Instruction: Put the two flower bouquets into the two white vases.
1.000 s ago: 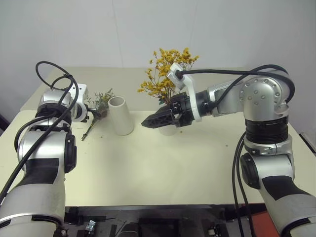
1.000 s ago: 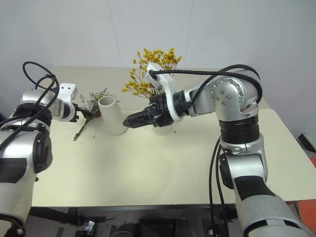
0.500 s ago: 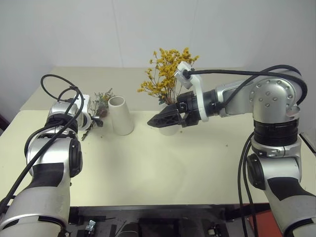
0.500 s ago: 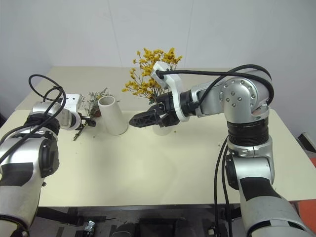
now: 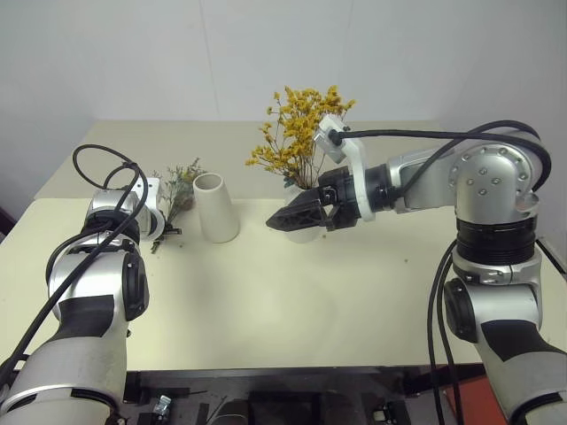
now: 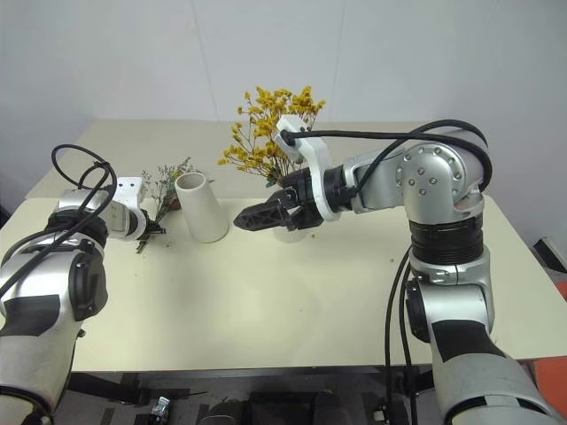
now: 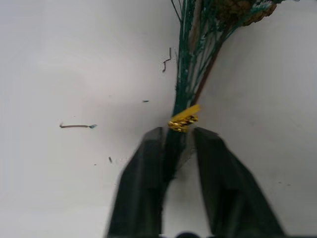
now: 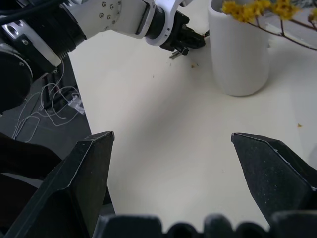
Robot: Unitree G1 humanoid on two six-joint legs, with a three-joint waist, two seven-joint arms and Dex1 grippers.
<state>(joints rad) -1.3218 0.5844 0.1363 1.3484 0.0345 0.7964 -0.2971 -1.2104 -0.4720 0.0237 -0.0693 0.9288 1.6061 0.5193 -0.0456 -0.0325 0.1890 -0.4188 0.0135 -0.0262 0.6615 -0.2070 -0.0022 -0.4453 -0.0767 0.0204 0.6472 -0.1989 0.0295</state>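
Observation:
The sparse grey-green bouquet (image 5: 182, 184) lies flat on the table, left of the plain tapered white vase (image 5: 216, 206). My left gripper (image 7: 181, 136) is down on the table, shut on the bouquet's stems (image 7: 184, 74) just below a gold tie; a brown pinecone (image 7: 242, 10) sits further along. The bushy yellow bouquet (image 5: 297, 133) stands in the rounded white vase (image 5: 304, 234), which is mostly hidden behind my right gripper (image 5: 276, 222). The right gripper (image 8: 171, 136) hangs open above the table, pointing toward the tapered vase (image 8: 240, 59), with nothing between its fingers.
The cream table (image 5: 292, 292) ends at a white wall behind and at a dark front edge near me. Small stem scraps (image 7: 77, 126) lie beside the grey-green bunch. Black cables loop over both forearms.
My left hand has sunk to the table and its fingers have closed around the grey-green bouquet's stems. The right arm has barely moved and stays open.

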